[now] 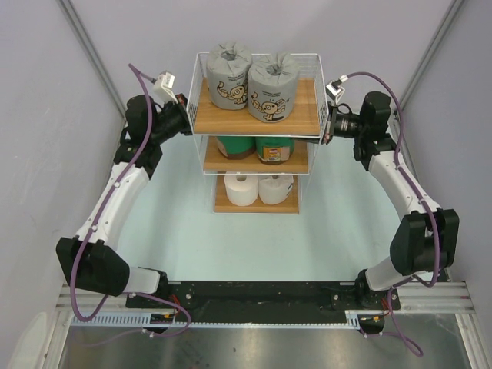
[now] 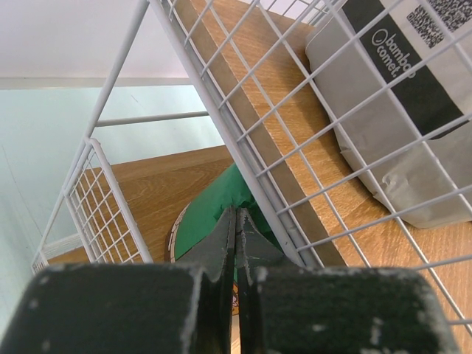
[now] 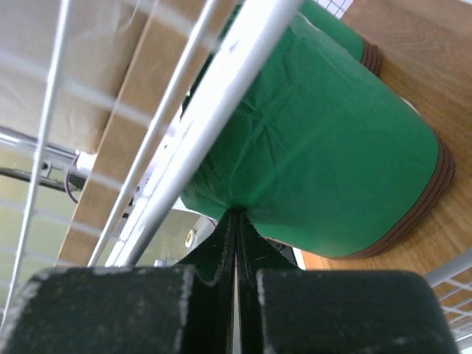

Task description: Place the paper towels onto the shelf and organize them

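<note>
- Green rolls (image 1: 235, 145) mid-frame, half hidden under shelf (image 1: 306, 108) top board.
- Left hand (image 2: 236, 217) & right hand (image 3: 236, 217): both pressed together, nothing pinched.
- Wood boards, thin wire grid.

TWIN ARMS AT FULL REACH: Seen from above, the left arm (image 1: 115, 188) climbs from its base at seven o'clock to a black elbow at eight o'clock, then sweeps up and inward to ten o'clock, where the left gripper (image 1: 184, 121) points toward three o'clock. The right arm (image 1: 403, 188) mirrors it, with its base at five o'clock, elbow at four o'clock and wrist at two o'clock, and the right gripper (image 1: 327, 123) aimed toward nine o'clock. Each wrist camera shows its black fingers (image 2: 219, 247) pressed flat together, the jaws fully closed on both sides.
</note>
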You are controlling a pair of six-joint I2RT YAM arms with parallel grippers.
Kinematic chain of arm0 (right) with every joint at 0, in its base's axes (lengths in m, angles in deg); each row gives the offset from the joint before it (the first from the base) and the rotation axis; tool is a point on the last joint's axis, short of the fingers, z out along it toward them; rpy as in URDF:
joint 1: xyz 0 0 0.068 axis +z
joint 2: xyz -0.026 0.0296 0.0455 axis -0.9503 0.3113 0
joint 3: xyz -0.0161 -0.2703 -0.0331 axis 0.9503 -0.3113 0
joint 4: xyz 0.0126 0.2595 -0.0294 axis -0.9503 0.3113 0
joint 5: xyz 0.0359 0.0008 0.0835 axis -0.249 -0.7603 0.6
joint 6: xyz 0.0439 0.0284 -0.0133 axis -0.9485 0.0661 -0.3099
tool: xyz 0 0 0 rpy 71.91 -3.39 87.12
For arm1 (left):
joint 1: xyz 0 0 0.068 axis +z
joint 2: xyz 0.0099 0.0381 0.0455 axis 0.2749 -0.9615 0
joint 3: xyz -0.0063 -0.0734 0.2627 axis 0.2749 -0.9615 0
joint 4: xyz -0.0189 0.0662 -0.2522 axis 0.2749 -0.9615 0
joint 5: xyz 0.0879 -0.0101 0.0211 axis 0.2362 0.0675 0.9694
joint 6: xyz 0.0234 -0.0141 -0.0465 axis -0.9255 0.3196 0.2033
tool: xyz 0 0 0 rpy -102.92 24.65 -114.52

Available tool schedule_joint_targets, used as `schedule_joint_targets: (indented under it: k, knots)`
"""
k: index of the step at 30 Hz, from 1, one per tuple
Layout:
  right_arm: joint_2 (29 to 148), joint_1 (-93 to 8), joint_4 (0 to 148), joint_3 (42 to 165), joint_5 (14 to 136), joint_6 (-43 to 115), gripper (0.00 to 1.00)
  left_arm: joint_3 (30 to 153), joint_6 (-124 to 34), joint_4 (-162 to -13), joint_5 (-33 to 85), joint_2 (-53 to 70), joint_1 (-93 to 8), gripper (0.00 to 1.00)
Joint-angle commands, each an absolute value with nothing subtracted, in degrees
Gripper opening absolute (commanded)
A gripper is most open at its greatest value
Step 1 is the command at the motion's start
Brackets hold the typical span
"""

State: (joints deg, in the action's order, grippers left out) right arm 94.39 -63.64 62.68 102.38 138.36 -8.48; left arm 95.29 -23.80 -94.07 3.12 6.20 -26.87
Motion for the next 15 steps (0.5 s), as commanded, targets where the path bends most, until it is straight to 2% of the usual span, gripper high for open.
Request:
schedule_joint_targets:
  k: [1,15]
  knots:
    - [96.1,-61.8,57.4,104.8,134.5,-12.1,0.00,94.3,-25.4,-96.1,-3.4,8.0,-31.8,0.00]
    - [97.6,-64.3,52.8,104.8,131.8,-16.9,0.00,91.5,-25.2,-95.5,-3.8,9.4,-34.7,0.00]
